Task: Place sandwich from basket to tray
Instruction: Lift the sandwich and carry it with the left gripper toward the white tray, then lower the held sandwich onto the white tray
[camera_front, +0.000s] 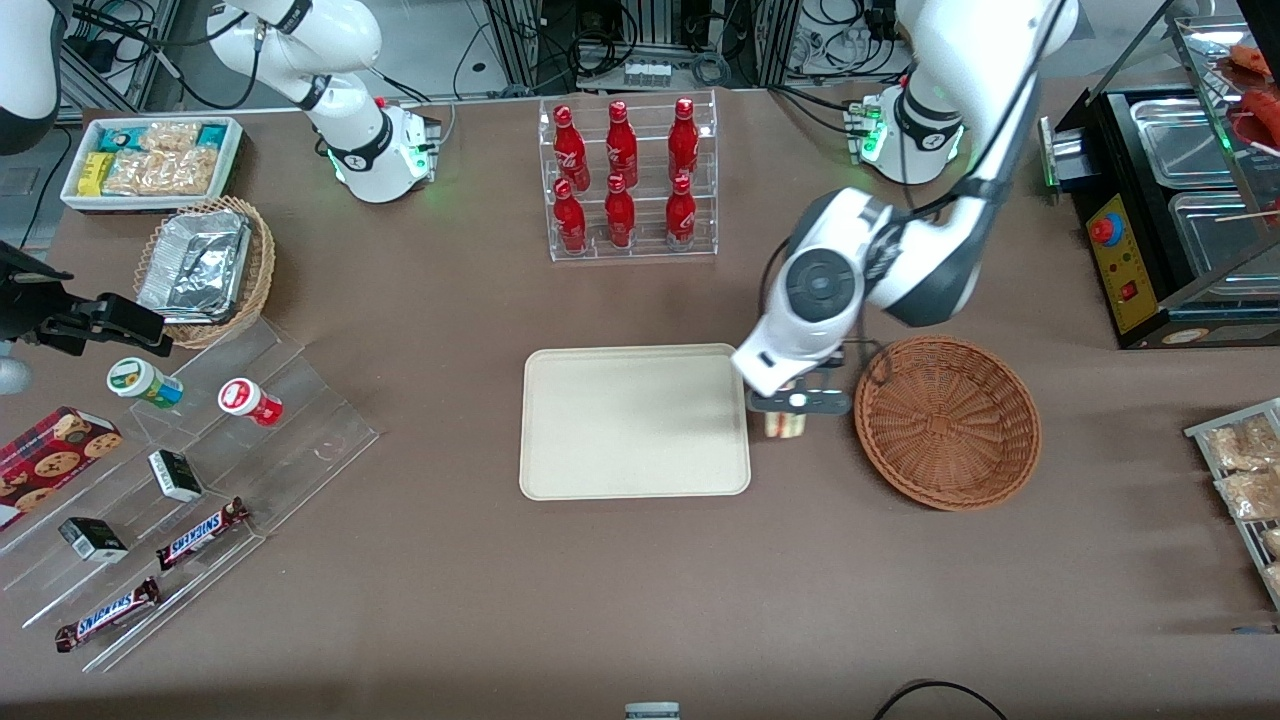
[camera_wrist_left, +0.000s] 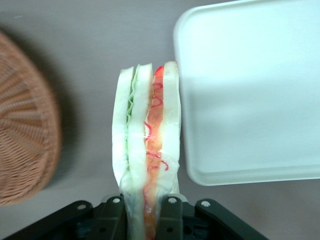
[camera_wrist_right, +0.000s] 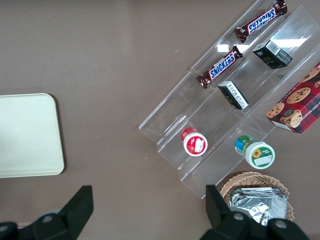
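The gripper (camera_front: 789, 412) is carrying the sandwich (camera_wrist_left: 147, 145), its jaws pinching the wedge on both bread faces, above the desk (camera_front: 640, 600) between the basket (camera_front: 947, 422) and the tray (camera_front: 633, 421), at the tray's 3 o'clock edge. The lift-out looks done; crossing the rim and releasing remain. Basket and tray are both sitting empty.

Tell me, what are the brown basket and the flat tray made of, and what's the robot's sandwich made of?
The basket looks like reddish-brown woven wicker: its strands ring the bowl. The tray seems smooth, matte cream plastic or pulp; which one is unclear. The sandwich, held by the gripper between the basket and the tray, shows soft white bread with green and red-orange filling.
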